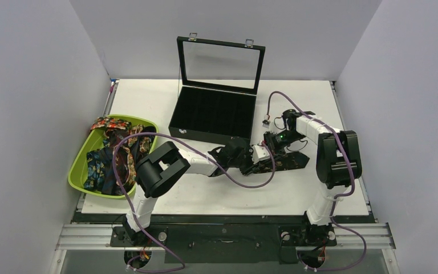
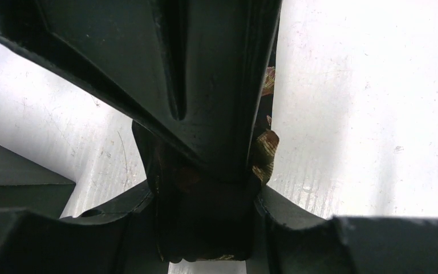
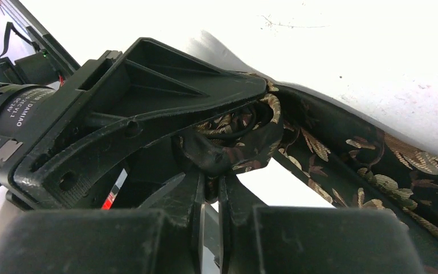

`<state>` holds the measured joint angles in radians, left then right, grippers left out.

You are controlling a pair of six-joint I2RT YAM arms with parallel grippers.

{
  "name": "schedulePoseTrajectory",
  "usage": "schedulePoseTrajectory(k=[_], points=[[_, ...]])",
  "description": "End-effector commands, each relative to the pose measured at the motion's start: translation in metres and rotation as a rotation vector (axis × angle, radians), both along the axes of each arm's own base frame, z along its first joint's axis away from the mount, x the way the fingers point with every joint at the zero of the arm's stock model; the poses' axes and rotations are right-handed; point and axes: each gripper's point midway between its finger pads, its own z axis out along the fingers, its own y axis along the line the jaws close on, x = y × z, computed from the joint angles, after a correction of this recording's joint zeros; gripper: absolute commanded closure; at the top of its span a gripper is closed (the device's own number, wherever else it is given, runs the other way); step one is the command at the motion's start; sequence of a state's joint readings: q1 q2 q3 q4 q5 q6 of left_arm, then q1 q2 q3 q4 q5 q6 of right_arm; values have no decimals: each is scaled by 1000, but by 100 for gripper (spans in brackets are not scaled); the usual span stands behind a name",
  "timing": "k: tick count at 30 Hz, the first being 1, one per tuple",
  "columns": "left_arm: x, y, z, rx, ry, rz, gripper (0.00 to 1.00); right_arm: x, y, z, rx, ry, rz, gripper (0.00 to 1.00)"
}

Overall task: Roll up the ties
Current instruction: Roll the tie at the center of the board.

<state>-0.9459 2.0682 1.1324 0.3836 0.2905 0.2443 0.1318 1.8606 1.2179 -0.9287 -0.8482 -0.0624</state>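
A dark tie with tan-gold florals [image 1: 292, 162] lies on the white table right of centre, its near end wound into a small roll. My left gripper [image 1: 240, 155] reaches in from the left and is shut on that roll [image 2: 205, 220], which fills the gap between its fingers [image 2: 296, 228]. My right gripper [image 1: 269, 149] meets it from the right. In the right wrist view its fingers [image 3: 231, 200] are pinched almost together on the edge of the roll [image 3: 234, 151]. The tie's loose length [image 3: 376, 171] trails away to the right. The left gripper's finger [image 3: 148, 97] covers part of the roll.
A black compartment box [image 1: 212, 117] with its glass lid raised stands just behind the grippers. A green basket [image 1: 77, 171] at the left edge holds several more patterned ties [image 1: 114, 154]. Purple cables [image 1: 251, 181] loop around both arms.
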Motion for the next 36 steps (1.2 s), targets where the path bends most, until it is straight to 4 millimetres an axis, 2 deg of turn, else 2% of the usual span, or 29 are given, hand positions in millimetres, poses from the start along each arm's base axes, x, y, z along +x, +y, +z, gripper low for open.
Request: schedulePoseTrajectory(k=[1, 3, 4, 6, 10, 13, 17, 20, 24, 27, 31, 36], points=[[-18, 44, -58, 234, 92, 12, 77, 14, -20, -24, -108, -54, 5, 100], [-19, 42, -54, 221, 91, 2, 67, 14, -28, -29, -142, -47, -6, 100], [-17, 40, -49, 205, 83, 3, 58, 14, -33, -32, -160, -43, -15, 100], [-14, 35, -37, 158, 64, -3, 47, 13, -43, -37, -204, -36, -29, 100], [-8, 21, 3, 14, 4, -25, 35, 16, -66, -49, -309, -18, -74, 100], [-9, 10, 30, -73, -29, -69, 32, 21, -80, -57, -377, -2, -110, 100], [-9, 1, 45, -133, -43, -84, 29, 27, -89, -59, -433, 6, -122, 100], [-7, -4, 52, -167, -49, -84, 25, 20, -94, -61, -475, 15, -77, 100], [-6, -11, 58, -208, -58, -102, 18, 6, -92, -66, -499, 41, -7, 100], [-7, -17, 65, -239, -83, -125, 12, 3, -83, -70, -481, 47, 36, 100], [-3, -23, 67, -248, -101, -128, 10, 2, -63, -71, -432, 46, 104, 100], [2, -28, 55, -234, -101, -114, 13, 0, -41, -71, -379, 43, 167, 100]])
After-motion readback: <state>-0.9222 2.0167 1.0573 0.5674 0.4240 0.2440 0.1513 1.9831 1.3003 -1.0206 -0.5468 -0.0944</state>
